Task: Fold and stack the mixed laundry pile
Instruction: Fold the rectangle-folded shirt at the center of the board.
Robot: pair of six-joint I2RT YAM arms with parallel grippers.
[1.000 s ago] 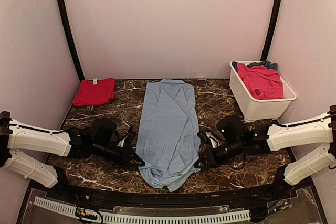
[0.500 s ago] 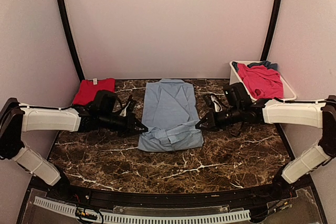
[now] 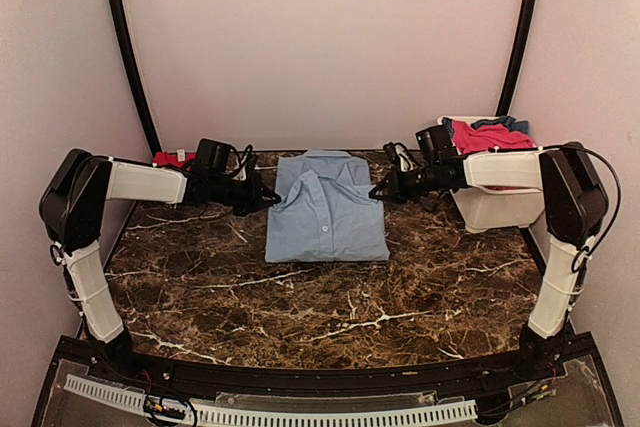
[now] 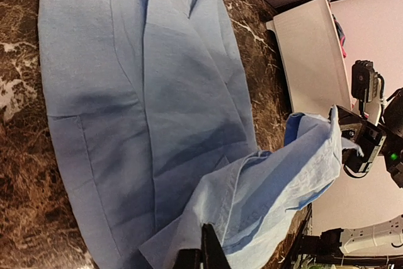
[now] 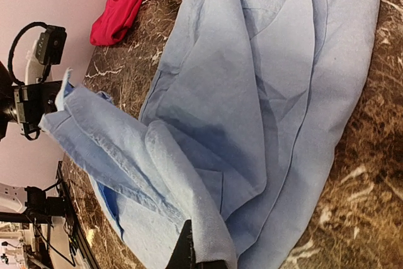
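Observation:
The light-blue collared shirt [image 3: 325, 217] lies folded in half at the back middle of the table. My left gripper [image 3: 270, 197] is at its left far corner and my right gripper [image 3: 378, 192] at its right far corner. In the left wrist view the left gripper [image 4: 203, 247] is shut on the shirt's lifted edge [image 4: 277, 187]. In the right wrist view the right gripper [image 5: 192, 247] is shut on the shirt's folded-over hem [image 5: 182, 187]. A folded red garment [image 3: 168, 159] lies at the back left, mostly hidden behind my left arm; it also shows in the right wrist view [image 5: 123, 4].
A white tub [image 3: 500, 209] stands at the back right, holding a pink-red garment [image 3: 490, 137] and a darker blue piece [image 3: 516, 123]. The tub's side shows in the left wrist view [image 4: 312, 55]. Pale walls close the table on three sides.
Both arms have carried the shirt's near hem away from me to the collar end. The long flat shirt is now doubled over into a short rectangle.

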